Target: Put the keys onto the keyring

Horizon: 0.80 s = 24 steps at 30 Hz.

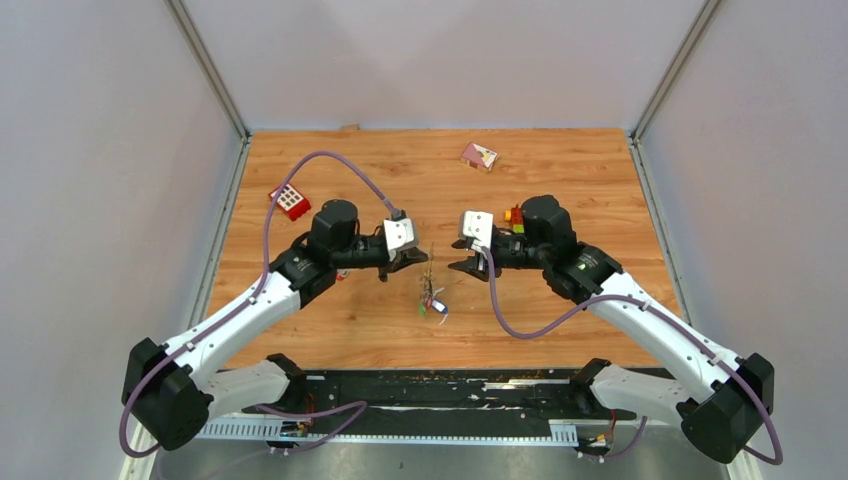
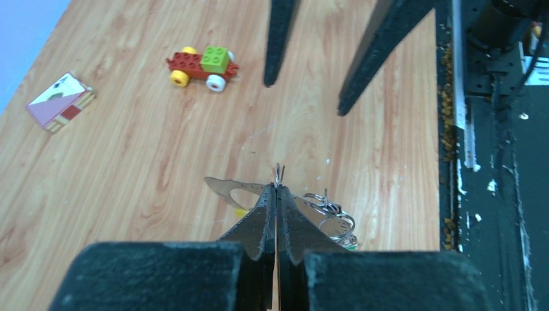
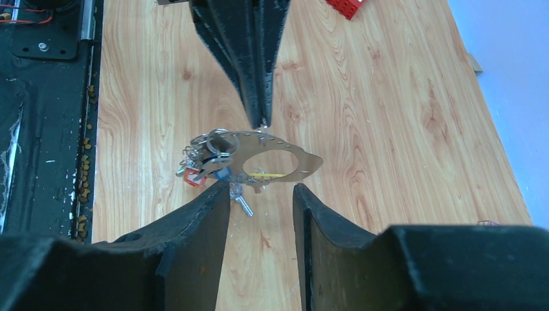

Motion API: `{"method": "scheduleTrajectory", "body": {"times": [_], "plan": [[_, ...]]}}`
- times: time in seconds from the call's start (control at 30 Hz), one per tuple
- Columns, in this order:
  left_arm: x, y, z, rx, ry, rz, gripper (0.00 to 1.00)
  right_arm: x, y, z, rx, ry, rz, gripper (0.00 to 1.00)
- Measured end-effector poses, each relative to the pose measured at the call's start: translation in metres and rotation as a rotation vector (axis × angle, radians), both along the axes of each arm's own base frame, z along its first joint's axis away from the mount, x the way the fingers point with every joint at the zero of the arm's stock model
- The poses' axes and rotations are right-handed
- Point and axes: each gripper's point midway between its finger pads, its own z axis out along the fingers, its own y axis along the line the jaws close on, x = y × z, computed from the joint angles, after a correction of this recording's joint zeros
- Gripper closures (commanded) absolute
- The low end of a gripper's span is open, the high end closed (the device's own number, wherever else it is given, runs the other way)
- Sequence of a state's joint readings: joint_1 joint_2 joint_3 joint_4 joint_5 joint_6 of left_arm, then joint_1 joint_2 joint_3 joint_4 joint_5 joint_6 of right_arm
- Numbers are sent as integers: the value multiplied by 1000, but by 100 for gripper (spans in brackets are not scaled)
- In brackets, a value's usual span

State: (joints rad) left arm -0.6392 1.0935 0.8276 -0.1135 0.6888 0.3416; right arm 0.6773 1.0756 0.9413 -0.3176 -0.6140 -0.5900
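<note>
table [image 1: 560, 180]: we see a brown wood top, and both arms reach to its middle.
left gripper [image 1: 418, 258]: its jaws are pinched tight on the top edge of the keyring [image 3: 307, 162].
right gripper [image 3: 259, 191]: its jaws stand apart, just beside the keyring and not touching it.
keyring: a thin silver loop between the two grippers.
toy car [image 2: 201, 65]: we see it further back, near the right arm.
red block [image 1: 289, 200]: far to the left, well apart.
keys [image 3: 207, 162]: we see them bunched on the side of the keyring nearest the arm bases.
</note>
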Motion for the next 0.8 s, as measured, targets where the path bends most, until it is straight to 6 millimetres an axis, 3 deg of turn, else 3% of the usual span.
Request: {"method": "scheduleTrajectory", "body": {"times": [0.2,0.43,0.63,0.8], "plan": [[25,8,12,-45,-5,117,100,-3,1,-3,-6,11,13,62],[58,23,41,-196,0,225,100,-10,14,-14,-41,45,54,63],[60,25,45,-281,35,225,100,1,24,-5,-45,48,52,63],[74,36,48,-295,22,303,100,4,36,-5,-50,57,74,64]]}}
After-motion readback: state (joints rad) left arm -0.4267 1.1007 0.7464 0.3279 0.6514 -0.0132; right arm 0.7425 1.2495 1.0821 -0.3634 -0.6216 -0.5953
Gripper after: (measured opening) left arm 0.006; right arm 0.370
